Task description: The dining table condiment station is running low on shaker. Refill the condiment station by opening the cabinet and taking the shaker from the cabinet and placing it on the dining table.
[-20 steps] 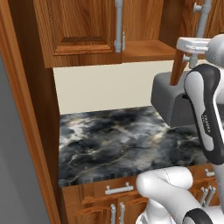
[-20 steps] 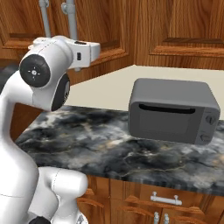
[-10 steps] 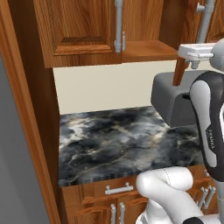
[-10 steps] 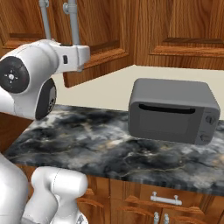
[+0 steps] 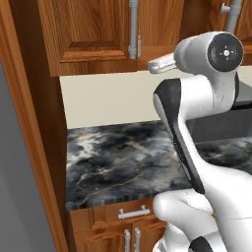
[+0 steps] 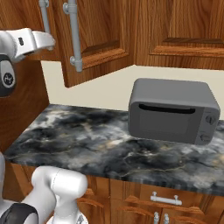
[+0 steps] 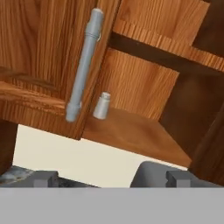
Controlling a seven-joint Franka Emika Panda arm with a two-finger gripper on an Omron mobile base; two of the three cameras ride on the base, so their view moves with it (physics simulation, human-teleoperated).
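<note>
The shaker [image 7: 102, 105], small and pale grey, stands on the lower shelf inside the cabinet [image 7: 140, 131], just past the edge of the closed left door. The door's long grey bar handle [image 7: 83, 65] hangs in front and left of it. My gripper [image 7: 112, 179] is open, with nothing between its two dark fingertips [image 7: 46, 178], and sits below and short of the shelf, apart from the handle. From the right base view the other door [image 6: 100, 39] stands swung out with its handle [image 6: 74, 35] beside my hand. The dining table is out of view.
A grey toaster oven [image 6: 173, 111] stands on the marbled wall counter [image 6: 87, 135] under the cabinets. A closed wall cabinet door [image 5: 88, 34] is at the left, next to a tall wooden side panel [image 5: 29, 147]. Base cabinets with drawer pulls [image 6: 164, 199] run below.
The gripper has gone from shut to wide open and let go of the handle. The cabinet door has swung further open. The arm has drawn back, away from the door.
</note>
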